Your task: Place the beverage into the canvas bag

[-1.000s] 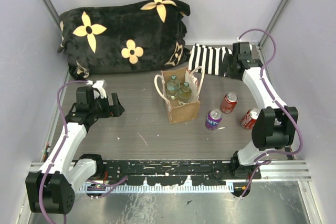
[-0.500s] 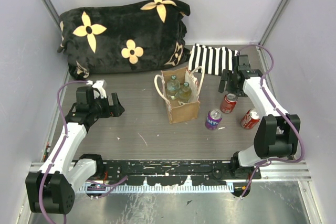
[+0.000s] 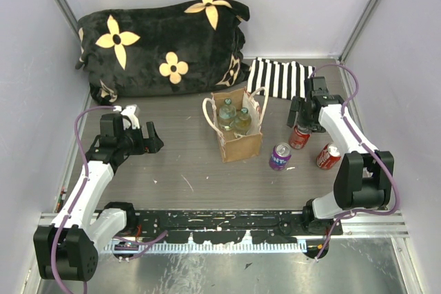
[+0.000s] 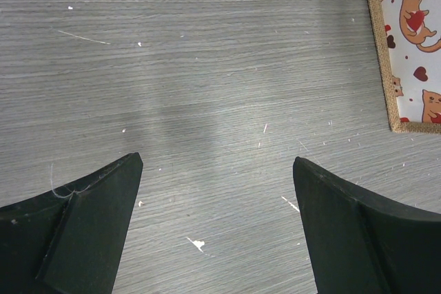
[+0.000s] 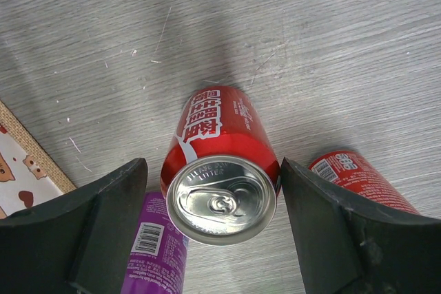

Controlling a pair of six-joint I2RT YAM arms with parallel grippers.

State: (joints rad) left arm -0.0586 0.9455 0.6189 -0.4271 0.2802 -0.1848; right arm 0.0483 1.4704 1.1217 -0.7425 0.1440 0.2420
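My right gripper (image 5: 212,170) had its jaws spread wide, one finger on each side of the upright red can (image 5: 220,201). I saw a gap on the left side only, so it held nothing. A second earlier that arm hung back over the striped cloth (image 3: 279,77). In that second it had swung in and dropped over the can, with the jaws hardly changing width. I judged the approach done and the squeeze next.

Just beside the jaws stood a purple can (image 5: 151,253), close enough to bump on closing. A second red can (image 5: 362,184) stood upright past the other finger. The canvas bag (image 3: 238,132) stood beyond the purple can, already holding two green bottles (image 3: 234,118).

My left gripper (image 4: 217,191) sat well apart, its jaws wide over bare table (image 4: 207,67), empty.
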